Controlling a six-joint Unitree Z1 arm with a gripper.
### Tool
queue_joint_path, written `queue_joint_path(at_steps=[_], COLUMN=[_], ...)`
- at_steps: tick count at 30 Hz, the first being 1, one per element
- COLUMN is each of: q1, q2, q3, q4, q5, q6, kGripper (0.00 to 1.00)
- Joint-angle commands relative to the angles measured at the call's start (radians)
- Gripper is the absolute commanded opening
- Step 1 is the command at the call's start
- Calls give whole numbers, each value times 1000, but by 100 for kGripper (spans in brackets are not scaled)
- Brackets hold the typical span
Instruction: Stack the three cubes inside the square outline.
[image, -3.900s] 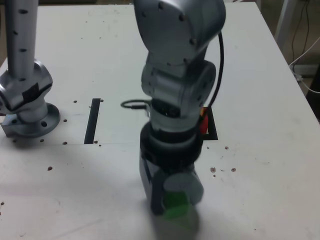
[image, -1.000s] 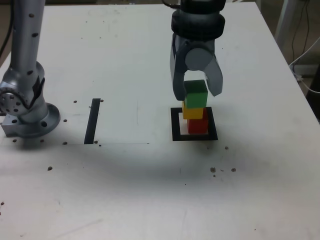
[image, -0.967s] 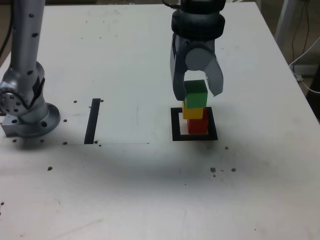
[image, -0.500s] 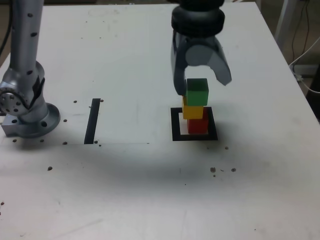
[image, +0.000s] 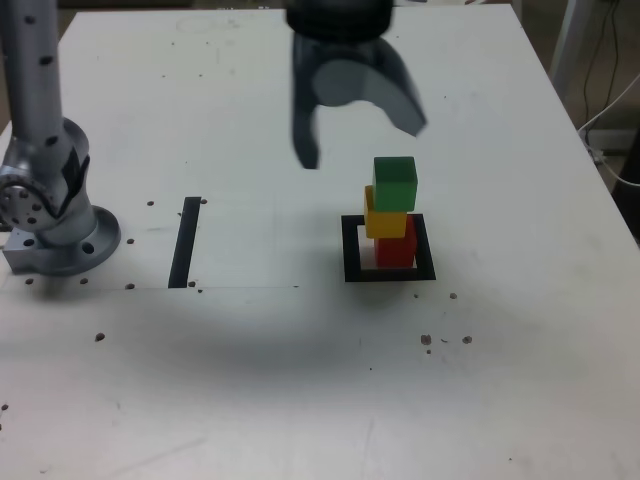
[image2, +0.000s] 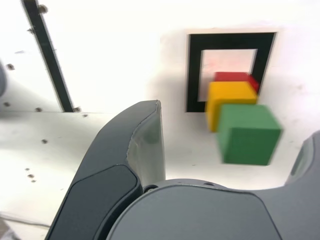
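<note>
Three cubes (image: 392, 215) stacked in square outline (image: 349, 252), gripper (image: 360, 130) spread above, black strip (image: 185, 241) aside.

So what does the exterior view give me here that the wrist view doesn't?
Only the exterior view shows the arm's base on the table, the whole gripper open and clear of the stack toward that view's upper left, and the cables past the table edge. Only the wrist view shows the stack from above, each cube stepped off the one below, and the fingers close up. Both show the green cube on the yellow cube on the red cube inside the square outline, plus the black strip.
</note>
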Motion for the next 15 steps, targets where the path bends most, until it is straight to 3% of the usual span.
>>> queue_joint_path(at_steps=[1, 9, 15], q1=[-1, -5, -4], q2=[-53, -182, -234], q3=[39, 261, 453], q4=[10, -5, -92], q5=[-4, -13, -25], q6=[4, 43, 70], kGripper=[100, 100, 100])
